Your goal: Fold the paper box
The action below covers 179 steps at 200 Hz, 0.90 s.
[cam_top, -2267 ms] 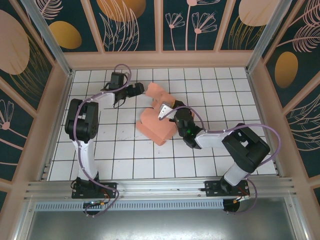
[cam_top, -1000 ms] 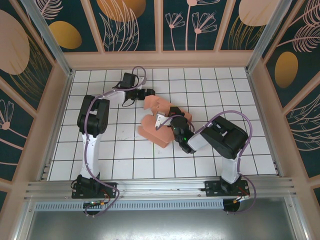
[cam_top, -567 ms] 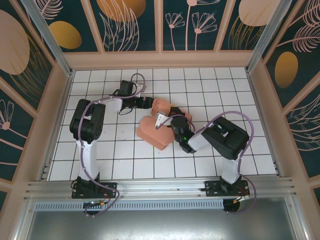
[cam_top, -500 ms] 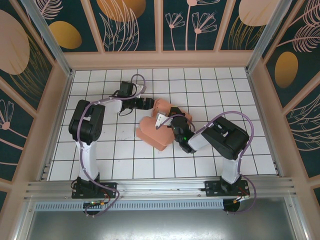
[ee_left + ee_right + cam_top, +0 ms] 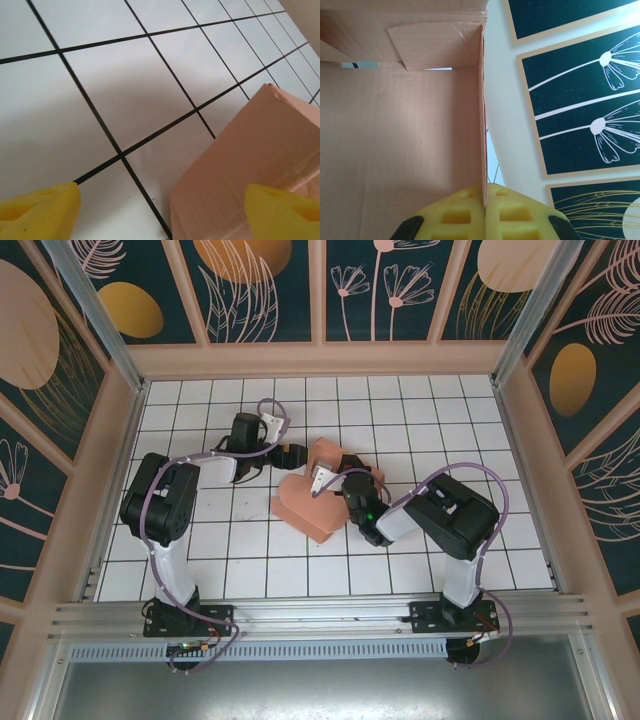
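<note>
Paper box (image 5: 305,502): one, salmon-pink, partly folded, lying on the tiled table (image 5: 450,420). Two grippers work at it. Right gripper (image 5: 484,200), at the box's right side, has its jaws clamped on the edge of one upright wall. Left gripper (image 5: 290,455), just beside the box's far-left corner, has its jaws wide apart.

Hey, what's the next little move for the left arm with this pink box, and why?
Likely ease the left jaws forward a touch so they straddle the paper box at the corner facing them, then close. They stand wide open right beside that corner, gripping nothing, while the right jaws are shut on the edge of a box wall, which seems to steady it.
</note>
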Tool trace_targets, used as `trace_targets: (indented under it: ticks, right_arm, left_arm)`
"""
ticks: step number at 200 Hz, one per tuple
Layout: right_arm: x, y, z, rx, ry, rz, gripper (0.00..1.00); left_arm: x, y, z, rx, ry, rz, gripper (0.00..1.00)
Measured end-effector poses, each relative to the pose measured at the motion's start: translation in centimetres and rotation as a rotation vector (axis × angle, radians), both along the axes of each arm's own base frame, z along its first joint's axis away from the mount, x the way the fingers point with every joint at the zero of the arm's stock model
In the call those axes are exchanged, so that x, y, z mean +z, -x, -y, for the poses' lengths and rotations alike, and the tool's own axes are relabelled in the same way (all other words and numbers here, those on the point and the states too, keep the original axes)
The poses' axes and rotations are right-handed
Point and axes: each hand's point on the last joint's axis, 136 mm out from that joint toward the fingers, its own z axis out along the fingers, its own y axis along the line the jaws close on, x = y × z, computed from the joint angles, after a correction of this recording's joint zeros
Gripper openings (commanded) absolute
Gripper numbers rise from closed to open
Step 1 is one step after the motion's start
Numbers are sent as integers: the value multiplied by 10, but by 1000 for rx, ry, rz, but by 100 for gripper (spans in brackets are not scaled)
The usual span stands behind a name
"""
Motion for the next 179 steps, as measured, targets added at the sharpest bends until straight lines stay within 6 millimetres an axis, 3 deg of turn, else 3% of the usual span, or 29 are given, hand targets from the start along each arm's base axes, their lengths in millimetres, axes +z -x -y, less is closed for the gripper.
trace_targets:
  ticks: [179]
  right_arm:
    - [-12, -1, 1, -15, -21, -95, 0]
  left_arm:
    - [-6, 14, 10, -92, -28, 47, 80]
